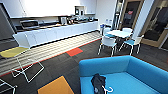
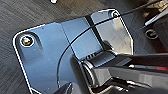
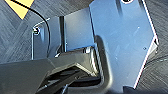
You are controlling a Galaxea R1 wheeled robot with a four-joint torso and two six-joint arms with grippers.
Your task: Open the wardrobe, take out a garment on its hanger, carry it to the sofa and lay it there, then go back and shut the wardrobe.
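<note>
Garment (image 1: 98, 83) bunched on sofa (image 1: 140, 72) seat, lower centre of frame, long axis roughly upright; hanger (image 1: 108, 89) hook curving lower right; both grippers' jaws open

The room is brightly and evenly lit. The wall above the counter (image 1: 57, 31) is blown out to white glare. Edges bend with wide-angle distortion, and everything looks soft and blurred. Sheen lies on the sofa (image 1: 130, 72). Both wrist views are blurred too.

Open carpet (image 1: 57, 62) ahead; stool (image 1: 17, 56) left, sofa (image 1: 125, 72) right, apparently clear between.
</note>
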